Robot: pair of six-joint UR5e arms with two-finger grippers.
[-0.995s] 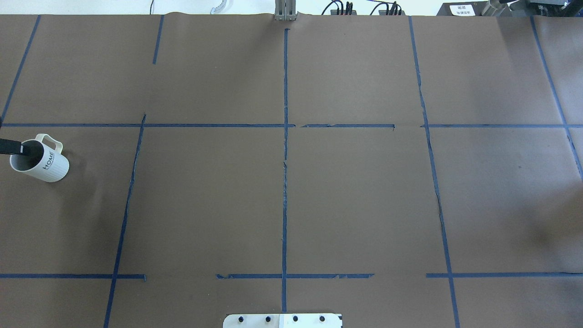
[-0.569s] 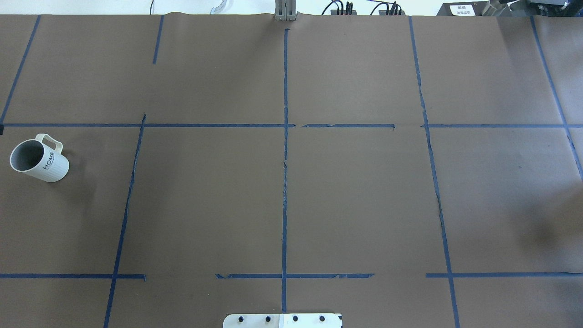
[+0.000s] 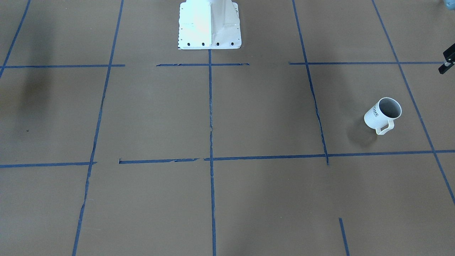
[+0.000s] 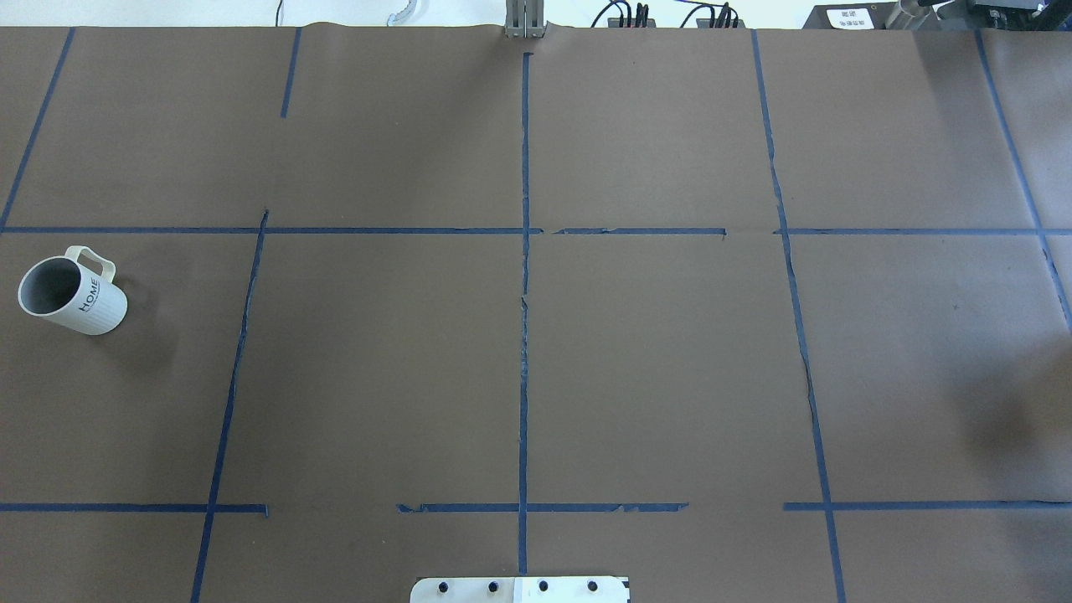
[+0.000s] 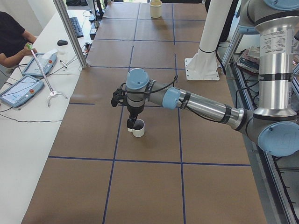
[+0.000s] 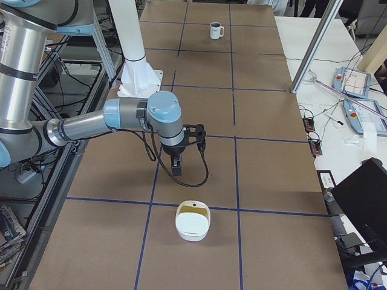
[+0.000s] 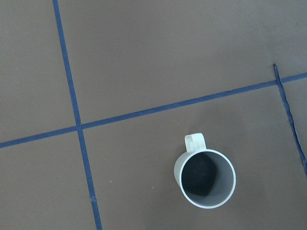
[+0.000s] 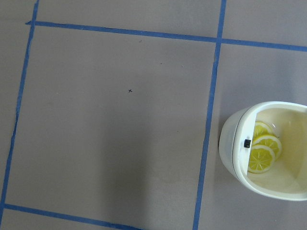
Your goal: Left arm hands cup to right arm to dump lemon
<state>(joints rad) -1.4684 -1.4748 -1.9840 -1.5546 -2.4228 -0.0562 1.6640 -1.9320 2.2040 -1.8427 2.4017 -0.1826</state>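
The white "HOME" cup [image 4: 71, 293] stands upright at the table's left edge, handle toward the far side. It also shows in the front view [image 3: 383, 114] and the left wrist view [image 7: 205, 178], where its grey inside looks empty. My left gripper [image 5: 132, 123] hangs just above the cup; I cannot tell if it is open. A black tip of it shows in the front view [image 3: 448, 60]. My right gripper [image 6: 176, 165] hovers over the table short of a white bowl [image 6: 193, 222]; I cannot tell its state. Lemon slices [image 8: 263, 148] lie in that bowl [image 8: 230, 143].
The robot's white base plate [image 4: 519, 590] sits at the near middle edge. Blue tape lines grid the brown table. An operator, tablets and cables are on the white side bench [image 5: 28, 84]. A laptop [image 6: 363, 193] stands beside the table's right end.
A black finger of my left gripper was at the cup's rim one second ago. It has drawn off the overhead view's left edge. The cup has not moved.
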